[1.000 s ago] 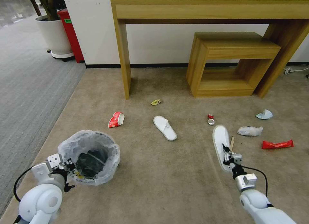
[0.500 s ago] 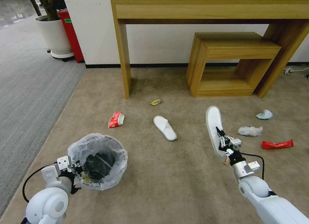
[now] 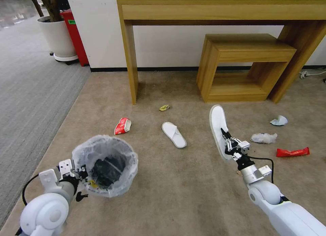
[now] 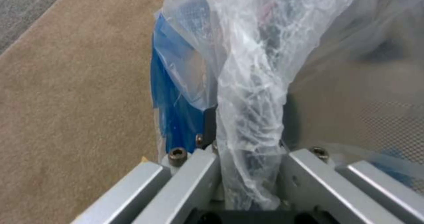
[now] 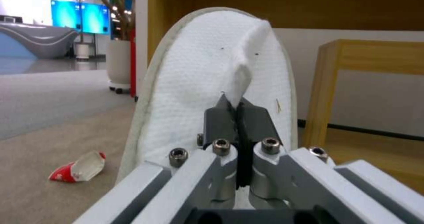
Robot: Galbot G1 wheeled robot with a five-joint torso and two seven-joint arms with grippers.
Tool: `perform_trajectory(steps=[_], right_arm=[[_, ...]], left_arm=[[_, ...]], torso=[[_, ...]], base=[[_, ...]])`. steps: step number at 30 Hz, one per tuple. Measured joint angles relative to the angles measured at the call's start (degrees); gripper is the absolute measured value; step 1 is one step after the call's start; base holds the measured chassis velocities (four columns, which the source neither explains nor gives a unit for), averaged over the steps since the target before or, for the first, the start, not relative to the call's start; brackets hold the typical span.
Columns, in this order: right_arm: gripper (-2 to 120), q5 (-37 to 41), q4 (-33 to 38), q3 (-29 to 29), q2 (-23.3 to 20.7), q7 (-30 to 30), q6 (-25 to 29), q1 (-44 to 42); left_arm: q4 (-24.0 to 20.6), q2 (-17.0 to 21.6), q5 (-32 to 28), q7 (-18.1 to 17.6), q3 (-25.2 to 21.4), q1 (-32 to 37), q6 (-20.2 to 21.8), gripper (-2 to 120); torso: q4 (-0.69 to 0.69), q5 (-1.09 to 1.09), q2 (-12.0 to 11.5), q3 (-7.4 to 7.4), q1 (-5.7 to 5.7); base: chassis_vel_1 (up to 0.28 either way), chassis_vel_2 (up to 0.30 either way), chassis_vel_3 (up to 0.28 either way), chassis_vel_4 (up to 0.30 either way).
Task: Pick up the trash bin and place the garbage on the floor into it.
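A: Bin status?
B: Small round trash bin point(image 3: 105, 166) with blue at the rim and crinkled white bag liner, held by left gripper point(image 3: 77, 173), jaws pinched on its rim and liner. Dark stuff already inside.

A: Right arm?
B: Right gripper point(image 3: 228, 143) pressed together on the strap of a white fabric slipper point(image 3: 217, 129), held up off the beige short-pile carpet point(image 3: 176, 188), well right of the bin.

A: What's left?
B: Looks early. Relative to the bin: second white slipper point(image 3: 174, 134) between it and the gripper, red-white crushed carton point(image 3: 122, 126) just beyond it, yellow scrap point(image 3: 164, 107) farther back, clear crushed bottle point(image 3: 264, 138), red wrapper point(image 3: 292, 151) and pale crumpled cup point(image 3: 278, 120) far right.
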Motion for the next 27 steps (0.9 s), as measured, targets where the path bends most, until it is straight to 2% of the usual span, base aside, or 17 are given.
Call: perform_trajectory(steps=[6,14,17,22,25,27], right_arm=[[0,-0.56,-0.45,-0.85,0.18,0.02,-0.01,0.36],[0,-0.58,0.11,-2.36,-0.11,0.11,0.02,1.61],[0,-0.44,1.22,-3.35,-0.45,0.10,0.02,2.39],[0,-0.39,2.27,-4.45,-0.74,0.01,0.04,3.31],[0,-0.35,3.37,-4.82,-1.24,-0.55,0.10,3.68],[0,-0.34,3.75,-4.85,-1.48,-0.76,0.17,3.70]], left_arm=[[-0.80,0.54,-3.13,-1.92,-0.96,0.04,0.41,0],[-2.55,2.95,-11.25,-6.41,-1.35,-0.87,1.92,0],[-3.06,5.17,-15.82,-8.21,-0.93,-0.46,2.79,0],[-2.42,7.23,-17.98,-8.76,-0.16,-0.18,3.45,0],[-2.03,9.15,-23.83,-10.78,-0.10,-0.56,4.30,0],[-1.73,10.08,-24.91,-10.96,-0.01,-0.56,4.48,0]], torso=[[0.01,0.00,0.00,0.00,0.00],[0.00,0.00,0.00,0.00,0.00],[0.00,0.00,0.00,0.00,0.00],[0.01,-0.01,0.00,0.00,0.00],[0.00,0.00,0.00,0.00,0.00],[0.00,-0.02,0.00,0.00,0.00]], base=[[0.000,0.000,0.000,0.000],[0.000,0.000,0.000,0.000],[0.000,0.000,0.000,0.000],[0.000,0.000,0.000,0.000],[0.000,0.000,0.000,0.000],[0.000,0.000,0.000,0.000]])
